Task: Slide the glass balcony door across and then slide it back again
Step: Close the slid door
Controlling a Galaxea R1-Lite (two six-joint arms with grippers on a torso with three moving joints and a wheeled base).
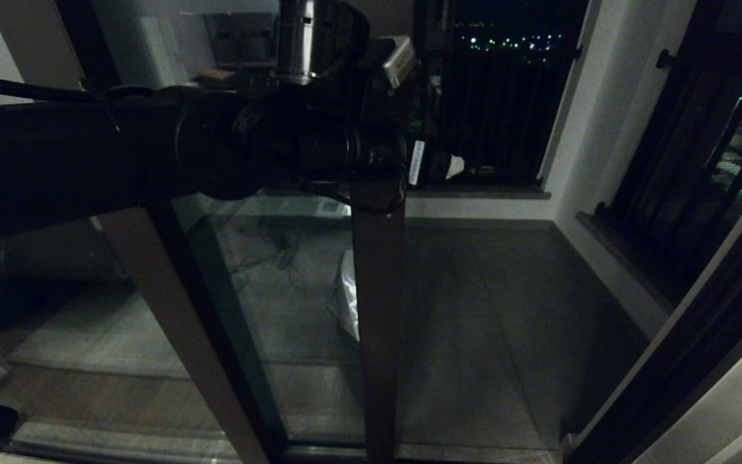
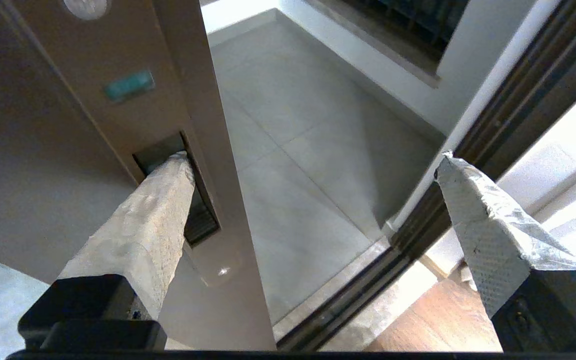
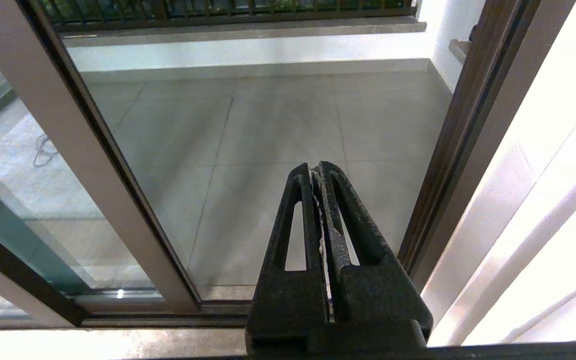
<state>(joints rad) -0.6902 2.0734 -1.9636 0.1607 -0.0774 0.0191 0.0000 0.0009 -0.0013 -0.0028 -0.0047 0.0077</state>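
Observation:
The glass balcony door [image 1: 377, 309] stands partly slid across; its brown stile runs down the middle of the head view, with open doorway to its right. My left gripper [image 1: 416, 166] is at the stile, open wide. In the left wrist view, one taped finger [image 2: 168, 200] has its tip inside the recessed black slot handle [image 2: 203, 220] of the door [image 2: 128, 120], while the other finger [image 2: 473, 220] hangs free over the doorway. My right gripper [image 3: 316, 167] is shut on nothing, held low and back from the threshold, facing the opening beside the door stile [image 3: 58, 140]. It is out of the head view.
The dark door jamb [image 1: 699, 335] [image 3: 463, 125] bounds the opening on the right. Grey balcony tiles [image 1: 506, 309] lie beyond, ending at a low wall with a black-barred railing [image 1: 500, 96]. Behind the glass sit a white bag [image 1: 347, 296] and loose cables [image 1: 268, 251].

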